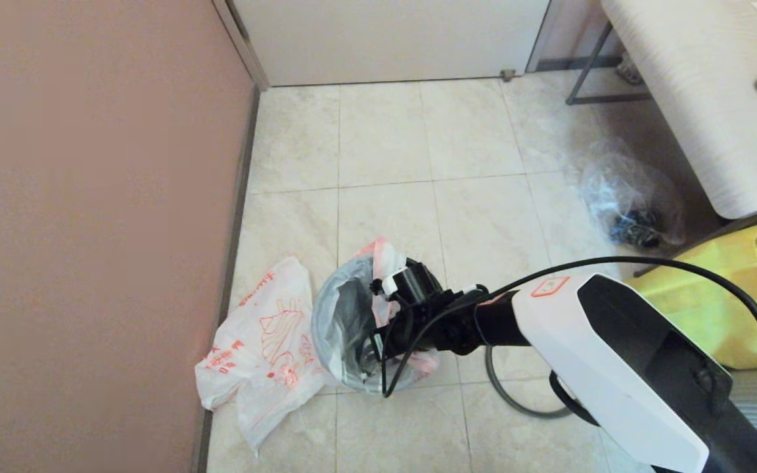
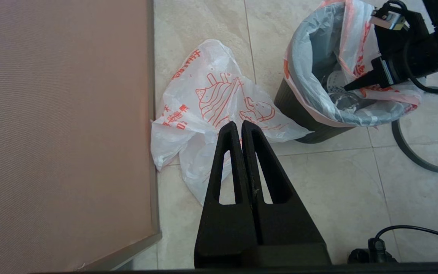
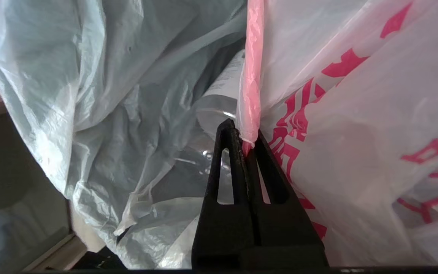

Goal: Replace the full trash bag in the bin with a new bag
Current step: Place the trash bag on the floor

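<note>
The black bin [image 2: 299, 114] stands on the tiled floor, lined by the full trash bag [image 1: 336, 309], whose white film folds over the rim. A clear bottle [image 3: 215, 110] shows inside it. My right gripper [image 3: 243, 137] reaches over the bin's mouth and is shut on the bag's pink-red rim band [image 3: 251, 76]; in the head view the right gripper [image 1: 382, 305] sits at the bin's right side. The new bag [image 1: 267, 335], white with red drawings, lies crumpled on the floor left of the bin. My left gripper [image 2: 240, 125] hangs shut and empty above the new bag [image 2: 211, 99].
A brown wall [image 1: 89, 230] runs close along the left of the new bag. A clear plastic bag [image 1: 628, 197] and a yellow bag [image 1: 727, 309] lie to the right under a white bench [image 1: 700, 98]. A dark ring lies on the floor.
</note>
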You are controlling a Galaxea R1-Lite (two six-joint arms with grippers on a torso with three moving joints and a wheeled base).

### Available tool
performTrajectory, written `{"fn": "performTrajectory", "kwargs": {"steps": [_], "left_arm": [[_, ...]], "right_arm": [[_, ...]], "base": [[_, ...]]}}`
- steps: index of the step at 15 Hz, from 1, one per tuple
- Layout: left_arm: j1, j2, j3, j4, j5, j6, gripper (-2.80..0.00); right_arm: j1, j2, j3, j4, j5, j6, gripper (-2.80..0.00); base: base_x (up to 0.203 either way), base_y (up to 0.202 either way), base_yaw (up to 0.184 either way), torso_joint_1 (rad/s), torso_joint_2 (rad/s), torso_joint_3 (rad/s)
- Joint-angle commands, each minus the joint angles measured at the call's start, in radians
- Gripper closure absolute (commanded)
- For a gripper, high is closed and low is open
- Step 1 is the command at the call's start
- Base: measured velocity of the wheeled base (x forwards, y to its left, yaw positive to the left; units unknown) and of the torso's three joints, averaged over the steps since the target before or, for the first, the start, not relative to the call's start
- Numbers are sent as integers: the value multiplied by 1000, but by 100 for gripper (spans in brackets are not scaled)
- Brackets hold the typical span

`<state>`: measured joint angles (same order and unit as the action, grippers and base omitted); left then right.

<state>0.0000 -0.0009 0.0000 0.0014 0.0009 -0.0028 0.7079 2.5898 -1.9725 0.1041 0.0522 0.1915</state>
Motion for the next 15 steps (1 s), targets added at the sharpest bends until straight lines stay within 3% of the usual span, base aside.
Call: {"fn": "performTrajectory", "kwargs": {"steps": [1,7,11,15], "left_arm": [[0,1,0,0,-1,0,0],[0,1,0,0,0,0,0],[0,1,0,0,0,0,0],[0,1,0,0,1,0,0]], "right_arm": [[13,-24,5,6,-4,3,0],[53,-204,81,107,-9,115,0],[44,-325,207,112,-25,117,0],[39,-398,247,114,-38,117,0]], "base": [[0,0,0,0,0,0],[0,0,0,0,0,0],[0,0,0,0,0,0],[0,0,0,0,0,0]]}}
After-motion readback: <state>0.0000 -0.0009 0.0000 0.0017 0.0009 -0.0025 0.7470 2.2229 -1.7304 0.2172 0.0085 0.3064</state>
